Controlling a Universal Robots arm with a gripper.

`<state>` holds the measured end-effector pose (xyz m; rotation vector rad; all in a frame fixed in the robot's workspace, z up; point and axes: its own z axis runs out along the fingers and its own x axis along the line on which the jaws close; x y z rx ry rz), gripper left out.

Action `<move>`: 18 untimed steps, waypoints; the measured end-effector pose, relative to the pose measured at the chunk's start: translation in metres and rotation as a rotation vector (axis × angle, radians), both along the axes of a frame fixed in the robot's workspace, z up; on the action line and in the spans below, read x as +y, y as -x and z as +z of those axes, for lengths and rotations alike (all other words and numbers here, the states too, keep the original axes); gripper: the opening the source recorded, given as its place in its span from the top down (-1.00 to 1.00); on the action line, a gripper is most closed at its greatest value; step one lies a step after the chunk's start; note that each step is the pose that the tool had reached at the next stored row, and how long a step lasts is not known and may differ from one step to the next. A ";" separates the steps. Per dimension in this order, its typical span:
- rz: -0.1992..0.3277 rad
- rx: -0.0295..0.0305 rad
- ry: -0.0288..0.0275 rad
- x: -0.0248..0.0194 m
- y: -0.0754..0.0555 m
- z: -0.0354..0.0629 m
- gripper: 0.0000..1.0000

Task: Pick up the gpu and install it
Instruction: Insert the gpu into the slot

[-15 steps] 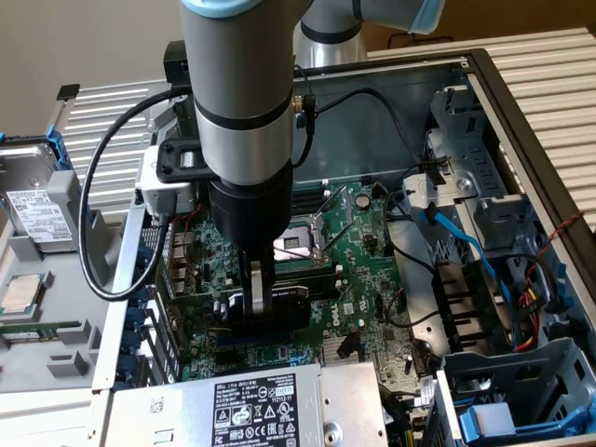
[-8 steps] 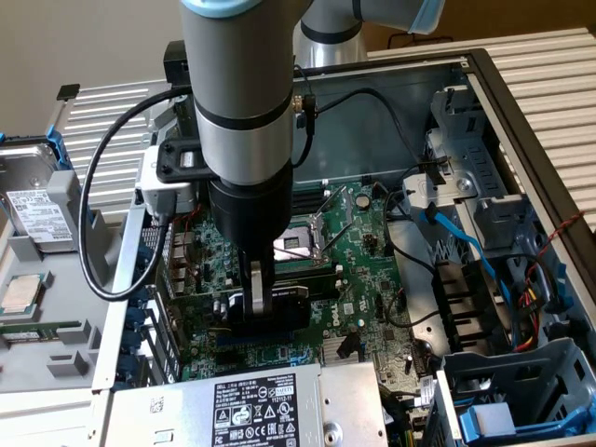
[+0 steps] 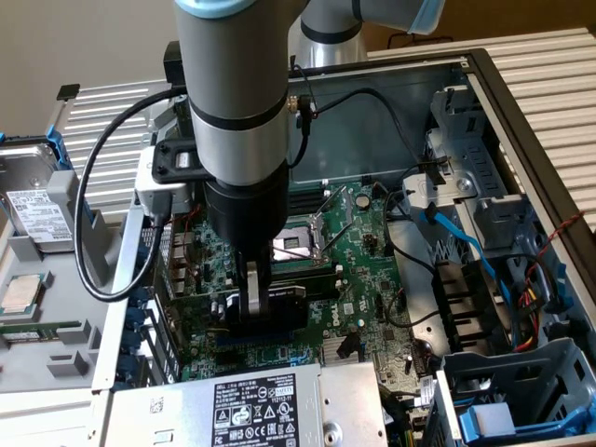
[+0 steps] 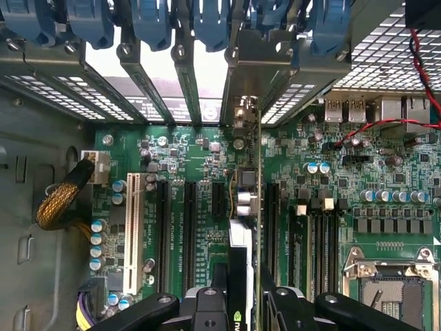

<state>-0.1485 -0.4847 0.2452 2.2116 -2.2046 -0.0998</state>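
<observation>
The gpu [image 3: 284,304], a small card with a black cooler, stands on edge low over the green motherboard [image 3: 372,270] inside the open computer case. My gripper [image 3: 251,300] reaches straight down and is shut on it. In the wrist view the gpu [image 4: 246,200] runs edge-on between my gripper [image 4: 241,307] and the case's rear wall. Its silver bracket [image 4: 242,114] sits at a rear slot opening. The card lines up among the black expansion slots [image 4: 189,227]. I cannot tell whether its edge sits in a slot.
The CPU socket [image 3: 296,244] lies just behind the card. A power supply [image 3: 251,410] borders the near side. Blue and black cables [image 3: 466,244] and a drive cage [image 3: 521,391] crowd the exterior view's right. A hard drive [image 3: 37,209] rests outside the case.
</observation>
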 end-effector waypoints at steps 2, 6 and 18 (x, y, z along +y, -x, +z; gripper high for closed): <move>0.000 0.0001 0.0037 0.0001 0.000 -0.0006 0.45; 0.000 0.0005 0.0155 0.0001 0.000 -0.0041 0.45; 0.000 0.0020 0.0212 0.0019 0.000 -0.0042 0.45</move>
